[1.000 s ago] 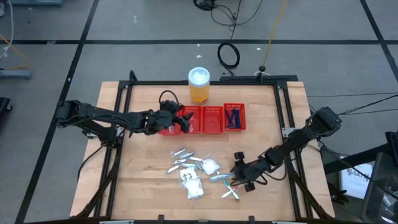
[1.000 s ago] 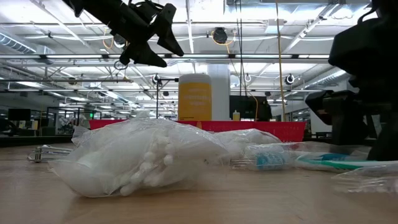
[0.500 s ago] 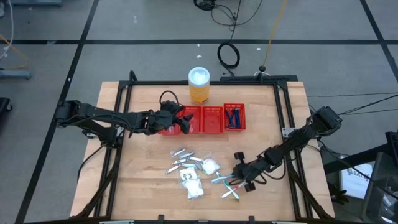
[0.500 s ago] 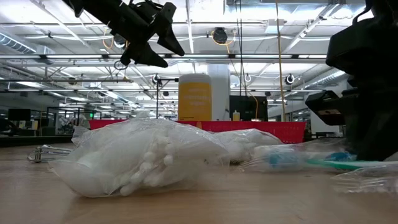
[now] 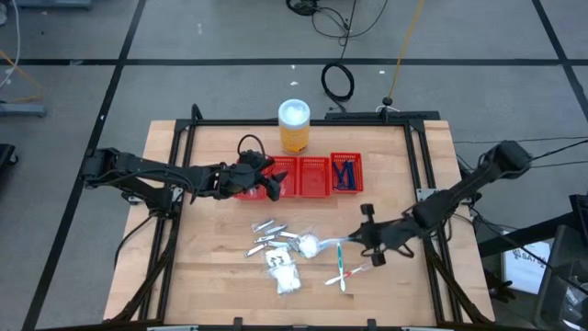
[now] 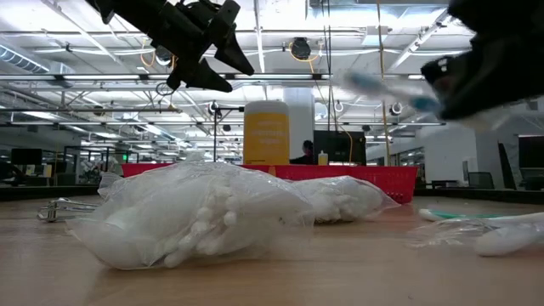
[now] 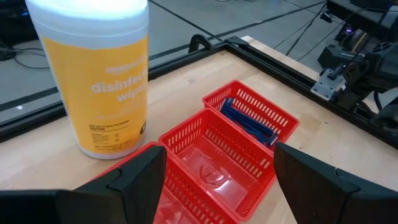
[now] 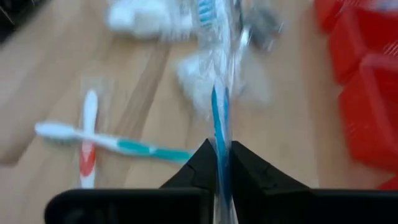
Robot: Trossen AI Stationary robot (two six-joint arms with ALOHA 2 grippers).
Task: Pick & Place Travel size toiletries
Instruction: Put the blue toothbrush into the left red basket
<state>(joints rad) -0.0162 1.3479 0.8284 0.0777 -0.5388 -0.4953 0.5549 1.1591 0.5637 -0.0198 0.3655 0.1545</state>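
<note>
The right gripper point(image 5: 360, 237) is pinching a blue toothbrush in clear wrap point(image 8: 219, 124) between its closed fingertips and holding it clear of the table, just right of the loose pile of toiletries point(image 5: 285, 253) at the near middle of the wooden table point(image 5: 211, 267); two more wrapped toothbrushes point(image 5: 344, 272) are lying crossed on the wood just near of it. The left gripper point(image 5: 264, 181) is hovering with fingers spread above the left end of the red tray point(image 5: 314, 176), beside the orange wipes jar point(image 5: 294, 126). Dark blue razors point(image 7: 249, 122) are already lying in the tray's right compartment, while the middle one is showing empty. The step in hand appears to be the carry after a pick; the next move likely calls for swinging the toothbrush far and left over the tray, lining it up along a free compartment and lowering before letting go
</note>
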